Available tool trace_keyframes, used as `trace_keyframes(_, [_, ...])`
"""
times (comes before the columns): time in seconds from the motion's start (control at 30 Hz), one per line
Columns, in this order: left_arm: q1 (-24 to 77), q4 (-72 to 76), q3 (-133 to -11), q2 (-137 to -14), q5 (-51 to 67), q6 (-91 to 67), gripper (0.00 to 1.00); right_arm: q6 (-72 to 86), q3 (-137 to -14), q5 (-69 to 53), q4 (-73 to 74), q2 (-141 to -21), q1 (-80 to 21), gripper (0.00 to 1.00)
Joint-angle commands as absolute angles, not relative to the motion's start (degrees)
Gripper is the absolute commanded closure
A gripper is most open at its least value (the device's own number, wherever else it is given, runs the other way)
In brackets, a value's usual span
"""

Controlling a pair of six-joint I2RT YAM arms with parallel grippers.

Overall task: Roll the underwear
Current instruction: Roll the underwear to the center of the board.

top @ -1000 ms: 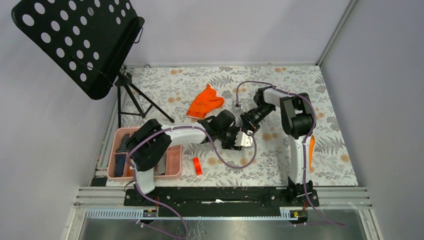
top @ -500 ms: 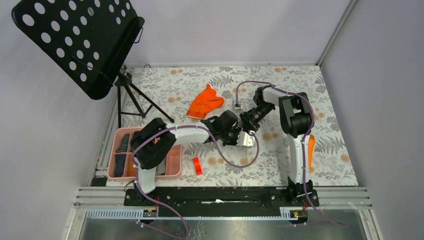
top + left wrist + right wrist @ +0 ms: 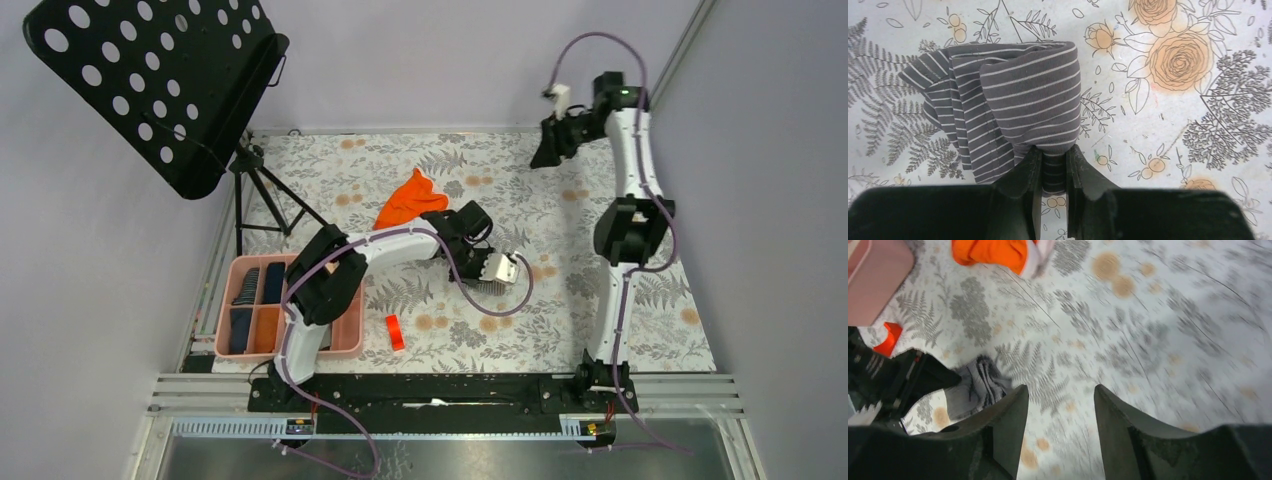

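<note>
Left wrist view: my left gripper (image 3: 1053, 156) pinches the grey, white-striped cloth underwear (image 3: 1018, 95) at its fold — I'd roll slowly, holding it taut. The right gripper (image 3: 1060, 400) gapes empty, well apart from it.

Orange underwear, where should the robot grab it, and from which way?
Probably by its pointed far corner, coming down from above on the back side. The orange underwear lies crumpled and low. That corner sticks out in the clear, while the left arm crowds its near side. The right tool, open and free, looks like the one to use.
</note>
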State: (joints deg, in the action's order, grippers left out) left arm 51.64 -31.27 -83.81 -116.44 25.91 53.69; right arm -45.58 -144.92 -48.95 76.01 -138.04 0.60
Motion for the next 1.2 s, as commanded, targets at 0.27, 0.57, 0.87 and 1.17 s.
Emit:
trace_keyframes(0.27, [48.33,-59.68,-98.60,-129.64,40.62,50.71,1.00,-38.49,-81.70,-35.65,31.94,-78.74,15.82,0.29])
trace_keyframes(0.57, [44.59,-66.03,-112.04,-140.61,47.52,41.89,1.00,-65.71,-52.92,-39.72,56.94,-53.17,15.73,0.47])
trace_keyframes(0.87, [43.12,-69.75,-118.41,-147.38,50.31,38.32,1.00,-83.07,-37.68,-41.16,54.66,-39.23,4.23,0.43])
trace_keyframes(1.17, [42.10,-70.25,-121.80,-151.05,53.17,34.19,1.00,-67.38,-31.92,-24.52,26.21,-52.63,-27.77,0.41])
